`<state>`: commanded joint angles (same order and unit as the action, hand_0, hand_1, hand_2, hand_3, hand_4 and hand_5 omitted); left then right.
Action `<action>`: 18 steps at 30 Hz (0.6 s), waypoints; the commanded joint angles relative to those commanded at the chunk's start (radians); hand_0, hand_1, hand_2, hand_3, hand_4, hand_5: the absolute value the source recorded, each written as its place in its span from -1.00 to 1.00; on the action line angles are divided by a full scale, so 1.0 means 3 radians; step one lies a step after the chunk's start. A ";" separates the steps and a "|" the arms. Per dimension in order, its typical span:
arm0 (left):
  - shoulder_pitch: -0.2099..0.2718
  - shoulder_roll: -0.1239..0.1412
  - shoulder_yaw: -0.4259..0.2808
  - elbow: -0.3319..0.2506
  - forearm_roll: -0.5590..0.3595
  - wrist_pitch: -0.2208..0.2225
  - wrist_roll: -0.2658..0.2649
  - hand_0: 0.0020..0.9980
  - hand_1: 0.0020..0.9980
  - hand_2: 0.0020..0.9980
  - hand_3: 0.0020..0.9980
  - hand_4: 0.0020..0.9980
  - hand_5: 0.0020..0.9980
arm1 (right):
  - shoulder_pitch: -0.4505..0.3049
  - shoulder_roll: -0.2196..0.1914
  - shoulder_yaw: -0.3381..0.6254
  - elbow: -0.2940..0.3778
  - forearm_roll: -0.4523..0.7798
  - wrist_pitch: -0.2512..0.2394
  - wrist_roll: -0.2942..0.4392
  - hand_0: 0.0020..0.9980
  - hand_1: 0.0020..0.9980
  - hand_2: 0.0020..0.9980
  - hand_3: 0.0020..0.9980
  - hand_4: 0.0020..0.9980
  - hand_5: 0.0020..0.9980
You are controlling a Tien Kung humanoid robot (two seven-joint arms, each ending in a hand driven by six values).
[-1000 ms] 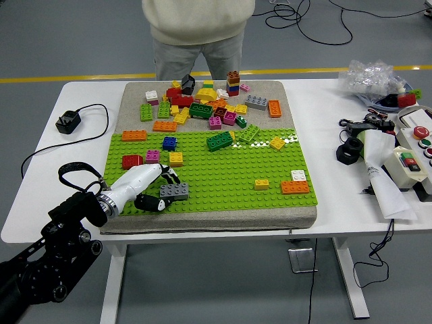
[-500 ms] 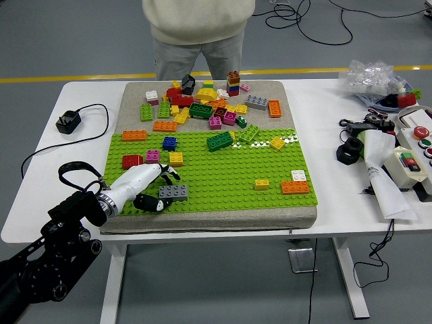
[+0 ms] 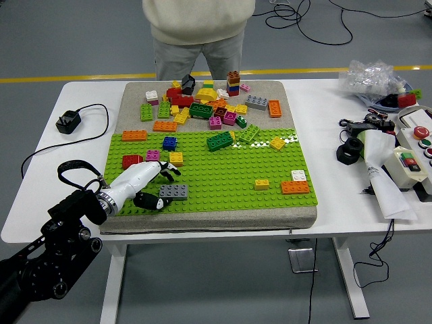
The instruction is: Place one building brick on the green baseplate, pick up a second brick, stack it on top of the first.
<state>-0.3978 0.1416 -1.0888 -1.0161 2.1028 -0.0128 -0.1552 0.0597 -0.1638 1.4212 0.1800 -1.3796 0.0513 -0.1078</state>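
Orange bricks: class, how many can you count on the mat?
4, though the pile may hide more: orange bricks at baseplate's left edge, near-right corner, left of pile, and far right.

This looks like a robotics lab or test hall. A plain white desk [image 3: 81, 152] stands on a grey industrial floor [image 3: 61, 40] marked with a yellow line [image 3: 74, 79]. Loose black cables [image 3: 317, 17] trail across the floor, and a control box [image 3: 413, 154] with a red stop button sits at the desk's right end.
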 joint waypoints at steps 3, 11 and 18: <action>0.0003 -0.0004 0.0000 -0.0007 -0.0009 -0.0008 0.0000 0.79 0.49 0.39 0.56 0.69 -0.92 | -0.0002 -0.0001 0.0002 0.0000 -0.0002 0.0001 -0.0001 0.52 0.39 0.48 0.40 0.90 0.37; 0.0032 0.0015 -0.0015 -0.0081 -0.0031 -0.0032 -0.0002 0.80 0.50 0.39 0.54 0.70 -0.91 | -0.0005 -0.0001 0.0002 0.0000 -0.0006 0.0003 0.0001 0.52 0.39 0.48 0.40 0.90 0.37; 0.0131 0.0086 -0.0096 -0.0370 -0.0061 -0.0059 0.0000 0.83 0.51 0.48 0.56 0.76 -0.87 | -0.0014 -0.0004 0.0011 0.0000 -0.0012 0.0006 0.0002 0.52 0.39 0.48 0.40 0.90 0.37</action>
<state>-0.3584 0.1673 -1.1175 -1.1272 2.0846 -0.0306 -0.1551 0.0556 -0.1650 1.4245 0.1800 -1.3832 0.0530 -0.1072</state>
